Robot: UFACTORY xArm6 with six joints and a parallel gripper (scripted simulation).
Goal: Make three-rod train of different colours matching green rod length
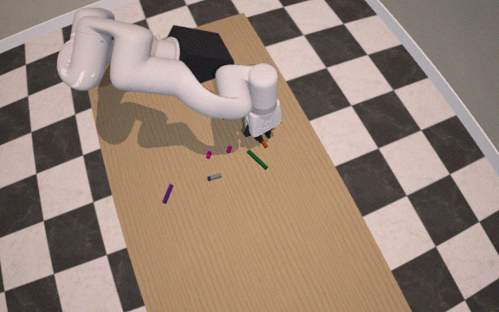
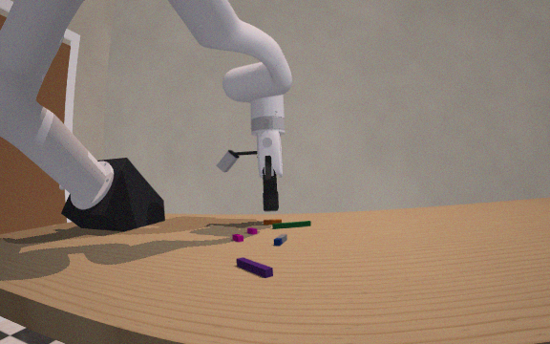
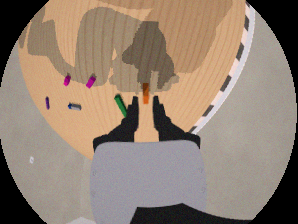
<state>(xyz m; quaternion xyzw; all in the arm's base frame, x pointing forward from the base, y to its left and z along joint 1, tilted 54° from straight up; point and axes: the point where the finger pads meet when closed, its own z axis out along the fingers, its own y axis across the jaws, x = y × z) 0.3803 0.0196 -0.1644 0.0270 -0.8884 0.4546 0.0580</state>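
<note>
My gripper [image 1: 264,138] [image 2: 270,209] [image 3: 145,102] is part-way open and empty, above the table over the orange rod [image 1: 265,144] [image 2: 272,222] [image 3: 146,89], which lies flat between the fingers' lines in the wrist view. The green rod [image 1: 257,159] [image 2: 291,225] [image 3: 120,105] lies close by. A blue rod [image 1: 209,178] [image 2: 278,242] [image 3: 70,106] and a grey rod [image 1: 216,176] [image 2: 283,238] [image 3: 76,107] lie end to end, seemingly in line; any small gap is too fine to tell.
Two magenta rods [image 1: 209,154] [image 1: 229,149] [image 2: 238,238] [image 2: 252,230] [image 3: 67,80] [image 3: 90,81] lie apart from each other. A purple rod [image 1: 167,193] [image 2: 254,267] [image 3: 47,103] lies farther off. The black arm base [image 1: 204,54] [image 2: 124,201] stands at the table's end.
</note>
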